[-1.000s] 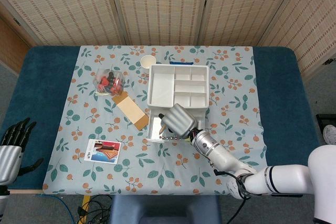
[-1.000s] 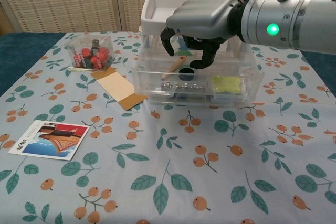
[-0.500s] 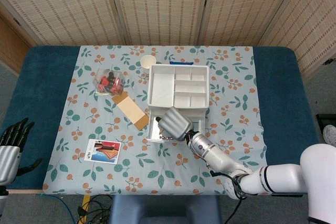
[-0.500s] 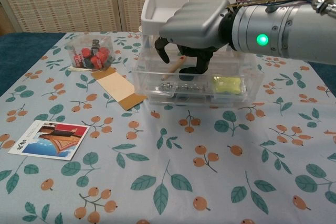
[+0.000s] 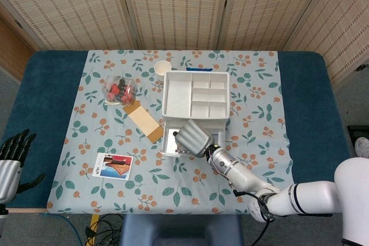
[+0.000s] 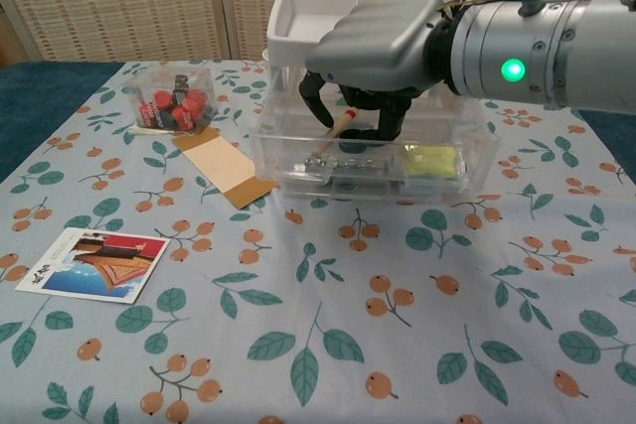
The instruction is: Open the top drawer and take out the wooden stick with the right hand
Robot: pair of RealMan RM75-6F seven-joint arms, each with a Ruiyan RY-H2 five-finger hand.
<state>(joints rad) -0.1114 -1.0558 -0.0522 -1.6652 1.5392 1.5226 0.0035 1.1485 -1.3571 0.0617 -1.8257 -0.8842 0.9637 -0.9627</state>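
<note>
A clear drawer unit [image 6: 467, 161] with a white divided tray [image 5: 196, 93] on top stands mid-table, its top drawer [image 6: 288, 171] pulled out. The wooden stick [image 6: 334, 134] lies tilted in that drawer, its red-tipped end raised. My right hand [image 6: 383, 42] reaches down into the drawer from above, and its curled fingers pinch the raised end of the stick. In the head view the right hand [image 5: 195, 137] covers the drawer and hides the stick. My left hand [image 5: 12, 156] hangs off the table's left edge, fingers apart, holding nothing.
In the drawer lie a metal chain [image 6: 348, 162] and a yellow-green pad [image 6: 429, 158]. A clear box of red pieces [image 6: 177, 101], a brown card [image 6: 227, 168] and a picture card [image 6: 94, 263] lie to the left. A small cup [image 5: 163, 67] stands behind the unit.
The right hand's fingers closed in on the stick's upper end. The stick now stands steeper, with its red-tipped end raised. The left hand barely shifted.
</note>
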